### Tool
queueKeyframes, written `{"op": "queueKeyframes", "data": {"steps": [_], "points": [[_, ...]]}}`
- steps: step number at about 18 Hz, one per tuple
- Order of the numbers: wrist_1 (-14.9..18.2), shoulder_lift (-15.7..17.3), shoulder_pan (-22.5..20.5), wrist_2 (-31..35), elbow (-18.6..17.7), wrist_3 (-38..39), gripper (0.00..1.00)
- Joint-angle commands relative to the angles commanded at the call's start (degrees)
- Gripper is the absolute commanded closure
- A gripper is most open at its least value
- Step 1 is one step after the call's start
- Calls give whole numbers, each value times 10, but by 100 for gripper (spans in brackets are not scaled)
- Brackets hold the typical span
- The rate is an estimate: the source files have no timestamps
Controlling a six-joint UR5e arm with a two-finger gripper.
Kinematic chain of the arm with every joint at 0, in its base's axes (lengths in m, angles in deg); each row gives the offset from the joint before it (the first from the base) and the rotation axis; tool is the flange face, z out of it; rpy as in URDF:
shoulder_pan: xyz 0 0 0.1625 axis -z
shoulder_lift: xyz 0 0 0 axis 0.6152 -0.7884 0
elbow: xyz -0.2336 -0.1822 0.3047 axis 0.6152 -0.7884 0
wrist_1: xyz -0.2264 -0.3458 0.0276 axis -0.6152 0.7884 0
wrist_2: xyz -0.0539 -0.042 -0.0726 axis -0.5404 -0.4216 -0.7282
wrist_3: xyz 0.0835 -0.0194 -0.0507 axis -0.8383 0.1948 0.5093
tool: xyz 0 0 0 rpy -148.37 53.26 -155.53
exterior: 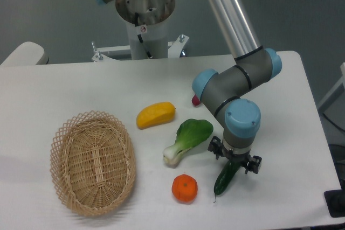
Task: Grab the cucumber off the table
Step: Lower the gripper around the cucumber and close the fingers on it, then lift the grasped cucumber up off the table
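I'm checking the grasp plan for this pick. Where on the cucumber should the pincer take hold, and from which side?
Grip the cucumber around its upper middle, coming straight down from above. It lies flat on the table, slim and slightly curved, so closing across its narrow width seems the likeliest secure hold. The pincer is already over that end; the orange sits apart to the left, so it likely won't interfere.
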Motion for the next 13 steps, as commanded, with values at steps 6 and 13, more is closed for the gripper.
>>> {"op": "queueKeyframes", "data": {"steps": [6,13], "points": [[2,2,0,-1,2,-22,79],[6,11,-2,0,14,-27,79]]}}
